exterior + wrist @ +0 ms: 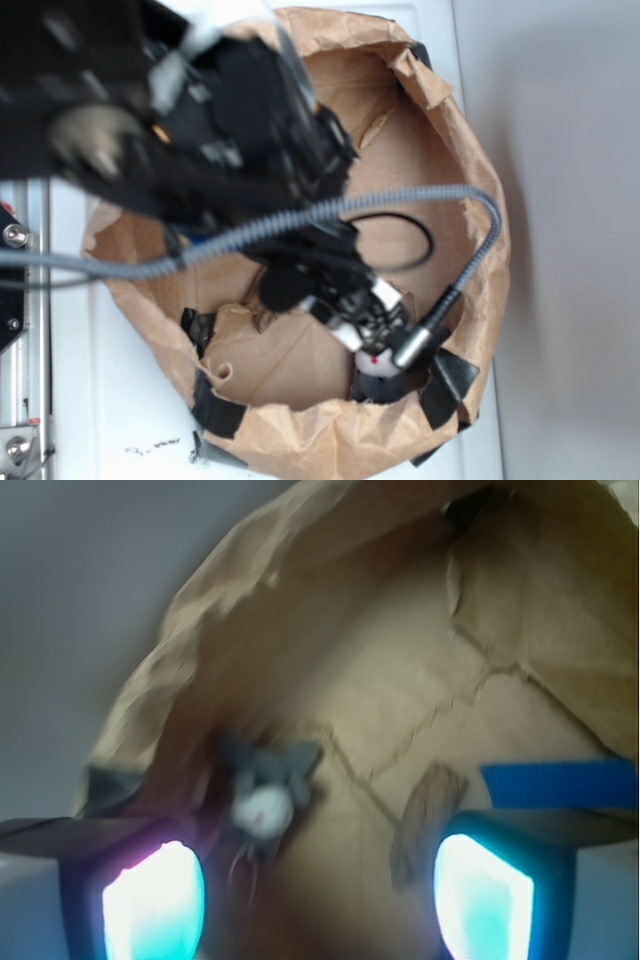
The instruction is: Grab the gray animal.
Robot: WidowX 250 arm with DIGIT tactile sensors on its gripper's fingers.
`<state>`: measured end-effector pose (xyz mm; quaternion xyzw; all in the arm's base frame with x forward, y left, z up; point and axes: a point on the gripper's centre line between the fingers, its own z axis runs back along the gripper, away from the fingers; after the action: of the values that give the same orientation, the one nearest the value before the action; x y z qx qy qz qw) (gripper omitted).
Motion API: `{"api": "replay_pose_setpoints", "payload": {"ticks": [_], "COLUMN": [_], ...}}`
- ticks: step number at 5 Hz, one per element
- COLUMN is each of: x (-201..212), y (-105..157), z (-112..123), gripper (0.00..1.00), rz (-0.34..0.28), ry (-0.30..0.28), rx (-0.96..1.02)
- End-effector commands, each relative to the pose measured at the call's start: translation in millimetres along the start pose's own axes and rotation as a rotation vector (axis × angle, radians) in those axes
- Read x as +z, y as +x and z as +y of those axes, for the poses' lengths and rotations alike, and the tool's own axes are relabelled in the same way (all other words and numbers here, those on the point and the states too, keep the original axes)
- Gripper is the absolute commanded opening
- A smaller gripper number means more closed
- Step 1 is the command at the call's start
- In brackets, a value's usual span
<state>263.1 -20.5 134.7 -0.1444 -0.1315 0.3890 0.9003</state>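
Note:
The gray animal [262,785] is a small dark gray plush with a whitish round patch and a red dot. It lies on the brown paper floor of the bag, ahead of the left fingertip [152,902]. My gripper [318,905] is open, its two glowing pads wide apart with nothing between them. In the exterior view the gray animal [378,368] sits near the bag's front wall, directly under my gripper [368,322], partly hidden by it.
A brown paper bag [470,150] rings the workspace, its rim taped with black tape [215,405]. A brown wooden chunk [425,815] lies by the right pad and a blue flat rectangle [560,783] beyond it. A gray cable [470,255] arcs over the bag.

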Motion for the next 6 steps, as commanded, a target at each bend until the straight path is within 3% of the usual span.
{"api": "replay_pose_setpoints", "payload": {"ticks": [1,2,3,4,5,6], "x": [-29.8,-45.3,-62.3,-67.1,-63.3,-75.7], "y": [11.6,12.0,7.9,-2.4,-4.3,-10.1], "z": [6.1,1.1,-10.3,-20.8,-28.0,-33.1], "gripper": [1.0,1.0,1.0,1.0,1.0,1.0], "rz": [-0.127,-0.124,0.018,0.174,0.237,0.179], "ry": [-0.013,0.007,-0.016,-0.108,-0.189,-0.174], "rx": [0.009,0.014,0.008,-0.011,-0.009,-0.025]}}
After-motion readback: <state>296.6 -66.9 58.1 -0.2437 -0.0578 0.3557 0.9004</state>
